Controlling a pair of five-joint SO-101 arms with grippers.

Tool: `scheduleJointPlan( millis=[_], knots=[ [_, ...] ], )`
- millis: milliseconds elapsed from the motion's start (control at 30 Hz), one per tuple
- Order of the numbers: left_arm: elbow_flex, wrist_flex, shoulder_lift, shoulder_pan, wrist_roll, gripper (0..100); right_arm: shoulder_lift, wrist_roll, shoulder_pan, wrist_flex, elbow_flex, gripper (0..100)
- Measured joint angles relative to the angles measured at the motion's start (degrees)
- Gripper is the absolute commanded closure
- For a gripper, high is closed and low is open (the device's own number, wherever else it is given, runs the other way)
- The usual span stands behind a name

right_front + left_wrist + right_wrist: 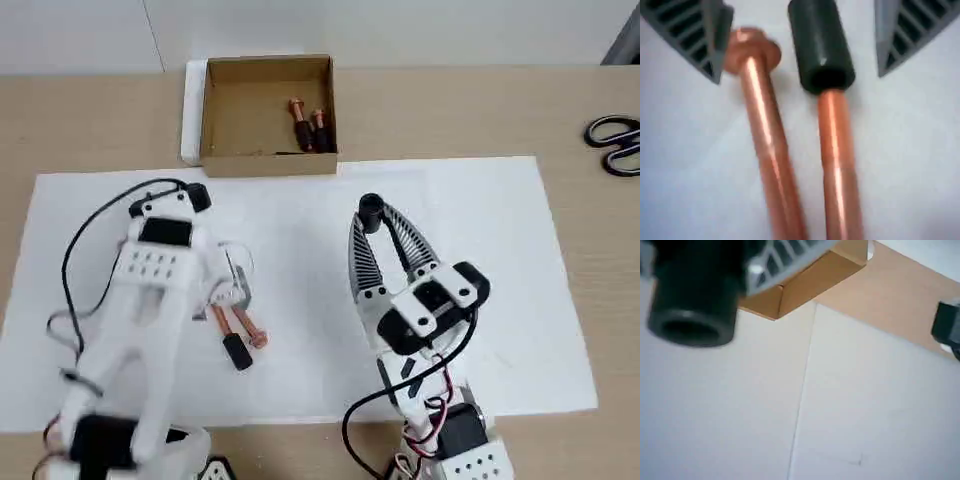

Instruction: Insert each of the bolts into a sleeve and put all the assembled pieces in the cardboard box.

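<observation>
High view, looking down: a white paper sheet (500,260) covers most of the table (60,120). The cardboard box (240,110) sits just past the sheet's far edge. Inside it lie two assembled pieces (308,125), copper bolts in black sleeves, side by side. My left tool (232,283) hangs over two more bolts on the sheet. One is a bare bolt (250,330). Just beside it is a sleeved bolt (233,342), with a black sleeve on one end. My right tool (371,215) is near the middle of the sheet, its tips closed on a spare sleeve (370,205). Scissors (612,143) lie near the table's edge, well apart from everything.

Left wrist view: the left tool's fingers (690,30) stand wide, one on either side of the pair, gripping nothing. The bare bolt (765,140) shows its round head. Next to it, the sleeved bolt (837,150) runs into the mouth of its sleeve; I cannot tell how deep.

Right wrist view: the spare sleeve (692,305) is clamped in the right tool, its open bore facing the camera. A corner of the cardboard box (805,285) shows behind it.

My reading of progress: two pieces are finished and boxed. A third looks assembled but lies outside the box. The bare bolt and the spare sleeve remain to be joined, and then both pieces need boxing.
</observation>
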Motion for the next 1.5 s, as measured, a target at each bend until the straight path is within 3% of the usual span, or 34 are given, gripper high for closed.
scheduleJointPlan(
  millis=[200, 533, 1033, 1500],
  knots=[
    [-7.7, 2.5, 5.9, -1.1, 2.8, 81, 0.0, -0.2, 0.0, 0.0, 0.0, 99.4],
    [-8.1, 2.2, 6.9, -4.7, 3.3, 81, 0.0, -0.2, 0.0, 0.0, 0.4, 99.4],
    [-8.2, 0.4, 7.3, -6.3, -3.3, 81, 0.0, -0.2, 0.0, 0.0, 0.4, 99.4],
    [-11.3, 0.4, 16.0, -6.2, -1.8, 81, 0.0, -0.2, 0.0, 0.0, 0.4, 99.4]
  ],
)
